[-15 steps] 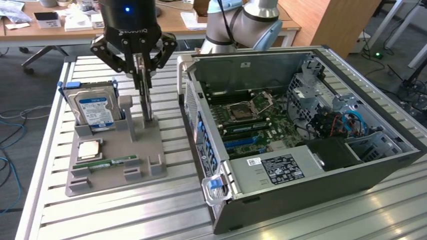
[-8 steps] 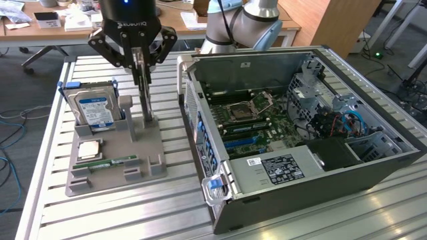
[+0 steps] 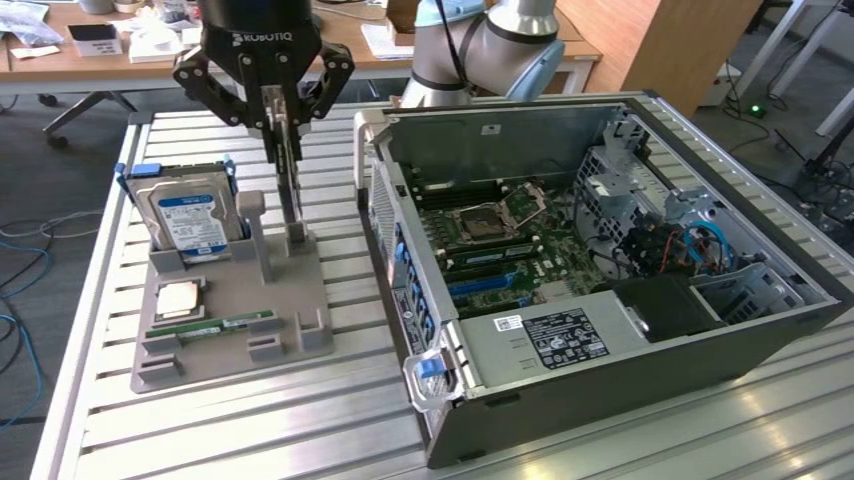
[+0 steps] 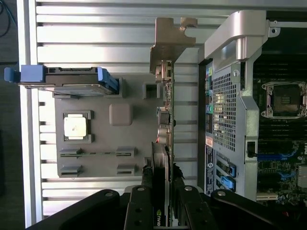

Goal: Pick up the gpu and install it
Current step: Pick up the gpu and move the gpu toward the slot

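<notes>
The gpu [image 3: 287, 190] is a thin dark card seen edge on, hanging upright from my gripper [image 3: 279, 122], whose fingers are shut on its upper edge. Its lower end reaches down to the upright slot posts of the grey holder [image 3: 287, 300]; whether it still touches them I cannot tell. In the wrist view the gpu [image 4: 165, 120] runs away from the gripper [image 4: 163, 203], with its pale metal end bracket [image 4: 170, 40] at the far end, between the holder [image 4: 120, 143] and the computer case [image 4: 230, 96].
The open computer case [image 3: 601, 270] lies on its side at the exterior view's right, motherboard [image 3: 507, 260] exposed. The holder also carries a blue-labelled hard drive [image 3: 191, 220], a processor chip [image 3: 180, 298] and a memory stick [image 3: 227, 325]. All rest on a slatted aluminium table [image 3: 267, 430].
</notes>
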`<action>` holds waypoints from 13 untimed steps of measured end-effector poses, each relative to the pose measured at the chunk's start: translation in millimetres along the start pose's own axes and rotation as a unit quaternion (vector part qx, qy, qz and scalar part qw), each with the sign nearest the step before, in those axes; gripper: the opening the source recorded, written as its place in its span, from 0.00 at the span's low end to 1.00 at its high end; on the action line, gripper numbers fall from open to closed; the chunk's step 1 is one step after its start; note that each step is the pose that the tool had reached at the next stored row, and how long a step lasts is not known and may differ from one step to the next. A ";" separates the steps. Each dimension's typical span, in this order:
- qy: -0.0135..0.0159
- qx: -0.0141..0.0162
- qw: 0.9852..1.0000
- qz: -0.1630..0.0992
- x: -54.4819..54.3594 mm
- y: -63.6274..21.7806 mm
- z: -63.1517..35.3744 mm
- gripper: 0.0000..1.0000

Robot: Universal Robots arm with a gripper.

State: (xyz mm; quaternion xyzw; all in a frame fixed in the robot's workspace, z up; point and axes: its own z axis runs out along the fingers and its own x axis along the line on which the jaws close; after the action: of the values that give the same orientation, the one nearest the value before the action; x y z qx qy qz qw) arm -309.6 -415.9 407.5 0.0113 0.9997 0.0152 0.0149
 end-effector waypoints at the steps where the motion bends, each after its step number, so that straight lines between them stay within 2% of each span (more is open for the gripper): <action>1: 0.000 0.000 1.000 0.000 0.0 0.0 -0.1 0.26; 7: 0.000 0.000 1.000 0.000 -2.5 0.1 0.0 0.26; 13: 0.000 0.000 1.000 0.000 -10.5 0.2 0.2 0.26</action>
State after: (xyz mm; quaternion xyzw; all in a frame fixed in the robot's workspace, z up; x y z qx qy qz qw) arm -299.1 -415.9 407.6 0.0113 0.9997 0.0152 0.0148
